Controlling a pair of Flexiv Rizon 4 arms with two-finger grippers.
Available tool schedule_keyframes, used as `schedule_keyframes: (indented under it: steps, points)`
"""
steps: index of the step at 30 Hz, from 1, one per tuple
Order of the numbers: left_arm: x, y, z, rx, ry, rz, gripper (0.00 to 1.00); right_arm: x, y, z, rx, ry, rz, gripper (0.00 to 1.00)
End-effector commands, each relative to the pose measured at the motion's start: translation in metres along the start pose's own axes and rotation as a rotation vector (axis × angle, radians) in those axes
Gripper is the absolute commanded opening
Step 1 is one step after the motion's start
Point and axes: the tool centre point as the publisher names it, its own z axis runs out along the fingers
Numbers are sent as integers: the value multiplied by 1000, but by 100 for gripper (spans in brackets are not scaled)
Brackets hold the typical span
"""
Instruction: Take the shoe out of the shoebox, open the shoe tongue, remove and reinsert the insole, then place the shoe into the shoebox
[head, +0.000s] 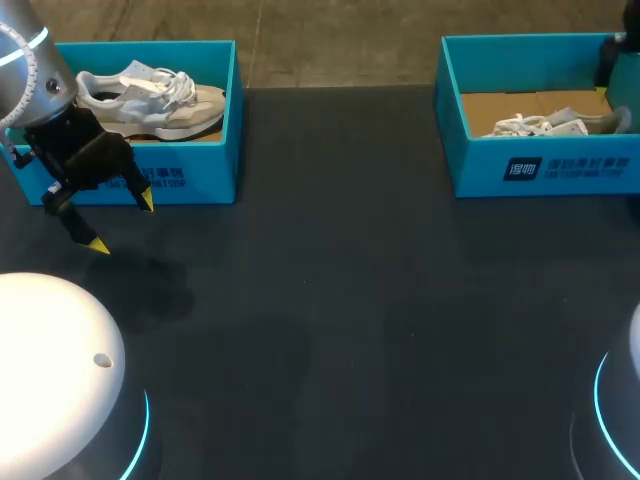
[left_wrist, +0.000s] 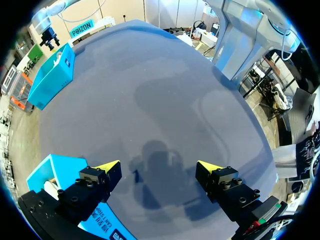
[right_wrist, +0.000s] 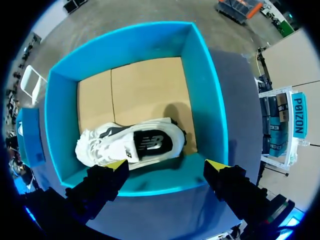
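A white shoe (right_wrist: 135, 145), dark insole showing, lies in the blue box (right_wrist: 205, 85) under the right gripper (right_wrist: 166, 163), whose fingers gape wide, empty. The left gripper (head: 123, 225), equally spread and empty, hangs over the dark table (head: 350, 300) beside a second box (head: 190, 175).

Two shoeboxes (head: 190, 170) (head: 570, 165), two shoes (head: 150, 100) (head: 545, 125) (one apiece)

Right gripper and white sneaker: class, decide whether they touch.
Apart. The right wrist view shows the right gripper open above the shoebox, with the white sneaker lying on the box's cardboard floor, well below it.
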Motion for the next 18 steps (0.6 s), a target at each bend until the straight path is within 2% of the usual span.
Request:
schedule_keyframes:
  steps: [1,14,18]
  points:
    - [1,0,0,-2,0,0,100,4,-9,-11,-8,2,5,100]
    - [1,0,0,-2,0,0,100,12,-18,-41,13,35,24,100]
    - [1,0,0,-2,0,0,100,12,-18,-41,13,35,24,100]
